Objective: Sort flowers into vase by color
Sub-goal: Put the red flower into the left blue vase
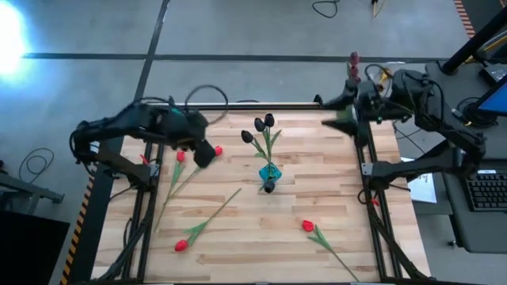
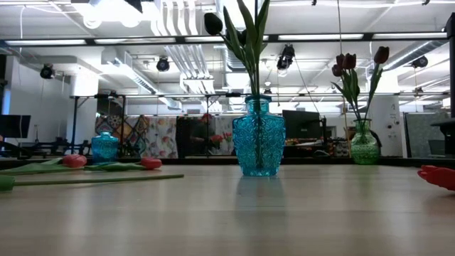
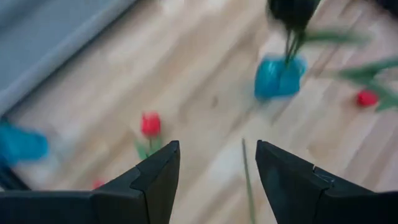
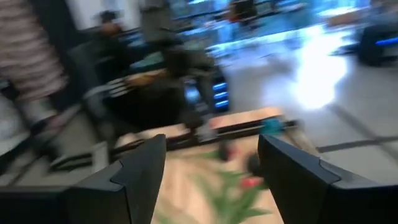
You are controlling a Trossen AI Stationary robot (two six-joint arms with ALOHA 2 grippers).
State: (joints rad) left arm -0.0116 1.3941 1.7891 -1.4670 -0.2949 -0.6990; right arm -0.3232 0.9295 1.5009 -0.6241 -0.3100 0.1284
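Note:
A blue glass vase (image 1: 269, 172) stands mid-table and holds dark tulips (image 1: 264, 123). Red tulips lie flat on the wood: two by my left gripper (image 1: 181, 157) (image 1: 218, 150), one near left (image 1: 181, 245), one near right (image 1: 308, 226). My left gripper (image 1: 204, 154) hangs open above the table left of the vase, tipped down; in its wrist view (image 3: 217, 168) a red tulip (image 3: 150, 123) and a green stem (image 3: 249, 180) lie below it, untouched. My right gripper (image 1: 329, 103) stands open and level at the table's far right corner, with nothing between its fingers (image 4: 211, 168).
A green vase with maroon tulips (image 2: 364, 142) stands at the far right; its heads show past the table's far edge (image 1: 354, 63). A smaller blue vase (image 2: 104, 147) stands at the far left. A black rail (image 1: 238, 105) runs along the far edge.

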